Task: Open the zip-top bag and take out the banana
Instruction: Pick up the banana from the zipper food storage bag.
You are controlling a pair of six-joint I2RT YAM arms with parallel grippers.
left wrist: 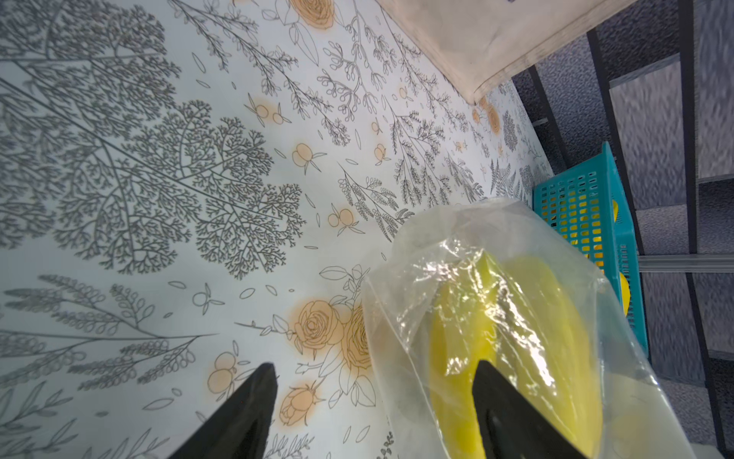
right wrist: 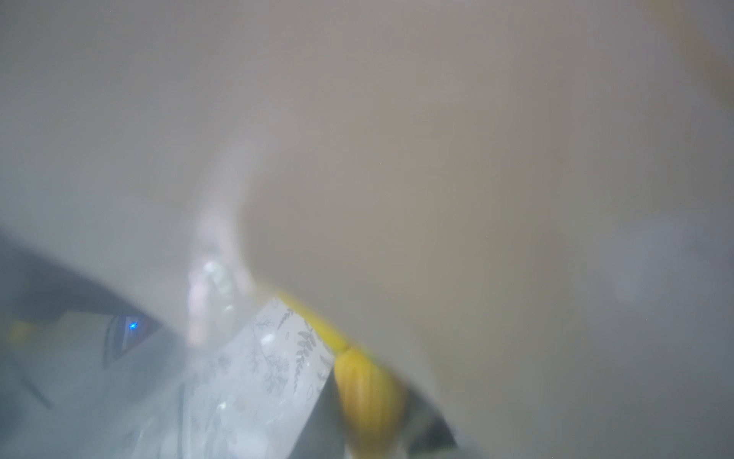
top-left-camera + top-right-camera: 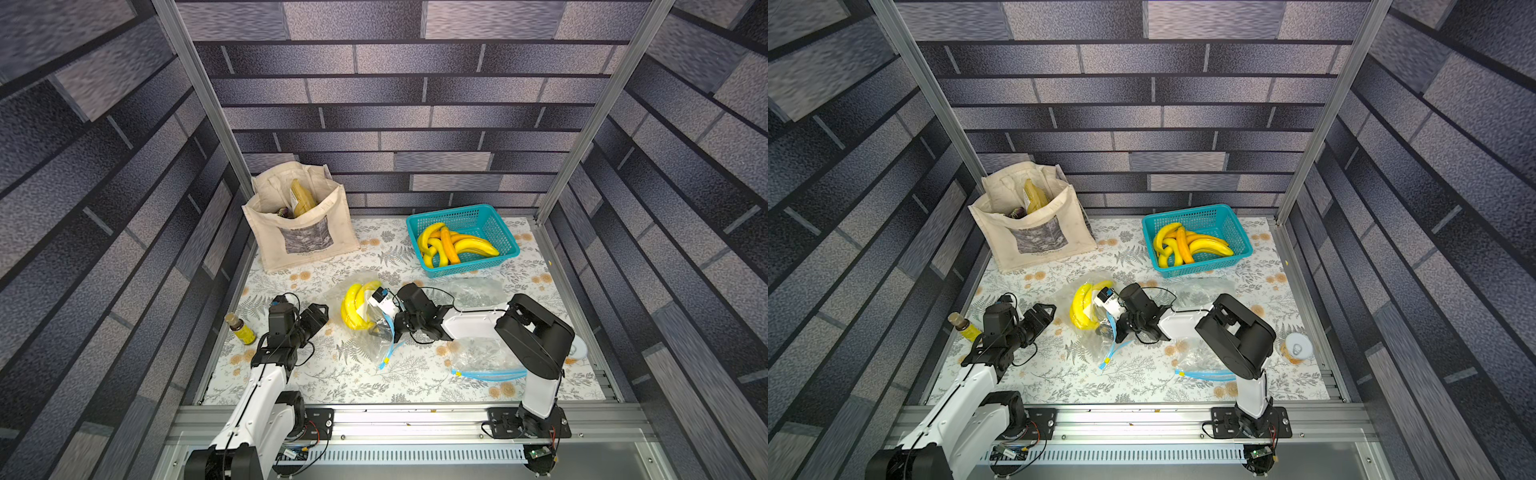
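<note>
A clear zip-top bag (image 3: 376, 343) (image 3: 1096, 347) lies mid-table with a yellow banana bunch (image 3: 353, 309) (image 3: 1081, 307) inside; its blue zip edge hangs loose toward the front. My right gripper (image 3: 372, 316) (image 3: 1101, 318) reaches into the bag's mouth. In the right wrist view, mostly fogged by plastic, the right gripper (image 2: 373, 421) is shut on the banana's ridged yellow stem (image 2: 363, 387). My left gripper (image 3: 322, 311) (image 3: 1047, 311) stands open just left of the bag. In the left wrist view the left gripper (image 1: 373, 397) has one finger (image 1: 500, 405) in front of the bag (image 1: 401, 326) and banana (image 1: 528, 310).
A teal basket (image 3: 505, 235) with several bananas stands at the back right, a cloth tote (image 3: 299, 237) at the back left. A small bottle (image 3: 241, 330) stands left of the left arm. Two empty zip bags (image 3: 478, 291) (image 3: 486, 359) lie near the right arm, and a can (image 3: 1296, 349) stands at the right edge.
</note>
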